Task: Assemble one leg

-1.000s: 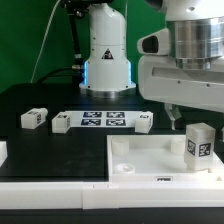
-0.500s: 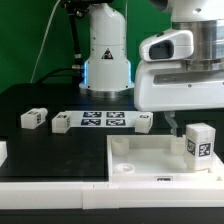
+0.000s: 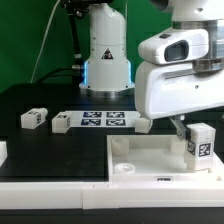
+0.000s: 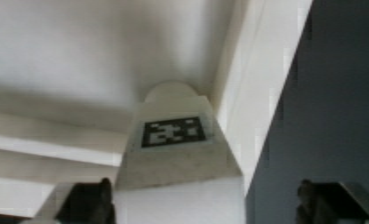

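One leg [image 3: 200, 143], a small white block with a square tag, stands upright on the right corner of the large white panel [image 3: 150, 160]. My gripper [image 3: 182, 126] hangs just above and behind it, at the exterior view's right. In the wrist view the leg [image 4: 174, 140] lies between my two dark fingertips [image 4: 83, 200], and the gripper [image 4: 207, 205] is open, with a gap on one side. Three more legs lie on the black table: one [image 3: 33, 118] at the left, one [image 3: 61, 124] beside it, and one [image 3: 143, 124] near the panel.
The marker board [image 3: 103, 120] lies flat between the loose legs. The robot base [image 3: 107, 55] stands behind it. A white piece [image 3: 3, 152] sits at the left edge of the exterior view.
My gripper head has turned nearly in place above the upright leg. The legs and the panel have not moved.
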`<state>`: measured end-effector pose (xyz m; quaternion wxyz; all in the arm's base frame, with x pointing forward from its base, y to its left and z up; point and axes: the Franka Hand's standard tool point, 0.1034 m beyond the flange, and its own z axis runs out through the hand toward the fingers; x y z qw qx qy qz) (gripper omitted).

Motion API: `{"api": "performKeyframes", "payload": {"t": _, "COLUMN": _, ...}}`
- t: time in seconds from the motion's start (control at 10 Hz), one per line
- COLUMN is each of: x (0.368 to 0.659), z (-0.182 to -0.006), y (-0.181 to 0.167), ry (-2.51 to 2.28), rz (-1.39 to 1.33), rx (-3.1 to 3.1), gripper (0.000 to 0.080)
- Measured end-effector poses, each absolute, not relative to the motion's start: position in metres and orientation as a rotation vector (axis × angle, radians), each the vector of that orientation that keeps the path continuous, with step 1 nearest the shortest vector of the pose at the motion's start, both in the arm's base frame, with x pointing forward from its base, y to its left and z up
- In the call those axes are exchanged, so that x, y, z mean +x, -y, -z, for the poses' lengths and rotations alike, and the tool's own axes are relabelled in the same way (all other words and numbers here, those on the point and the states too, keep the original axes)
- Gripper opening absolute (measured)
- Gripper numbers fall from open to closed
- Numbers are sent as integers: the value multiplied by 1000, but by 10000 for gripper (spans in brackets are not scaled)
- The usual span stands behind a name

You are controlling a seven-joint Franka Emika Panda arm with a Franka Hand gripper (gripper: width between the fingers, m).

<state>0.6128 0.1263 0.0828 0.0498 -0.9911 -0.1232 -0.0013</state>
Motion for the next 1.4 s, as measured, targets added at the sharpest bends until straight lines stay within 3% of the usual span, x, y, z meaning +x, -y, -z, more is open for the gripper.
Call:
{"api": "performKeyframes", "payload": {"t": 0.1, "x": 613, "z": -83, "y": -126, "ry": 375, "rz": 5, "rx": -3019, "gripper": 433}}
{"api": "performKeyframes", "payload": {"t": 0.2, "x": 614, "z": -83, "y": -124, "ry": 371, "rz": 8, "rx": -3021, "gripper": 299}}
{"api": "performKeyframes", "payload": {"t": 0.6, "x": 614, "z": -83, "y": -115, "ry": 91, "rz": -19, "rx": -3020, "gripper": 295}}
{"api": "performKeyframes", "payload": {"t": 1.4, "x": 613, "z": -82, "y": -122, "ry": -1353, "rz": -104, "rx": -2718, "gripper": 295}}
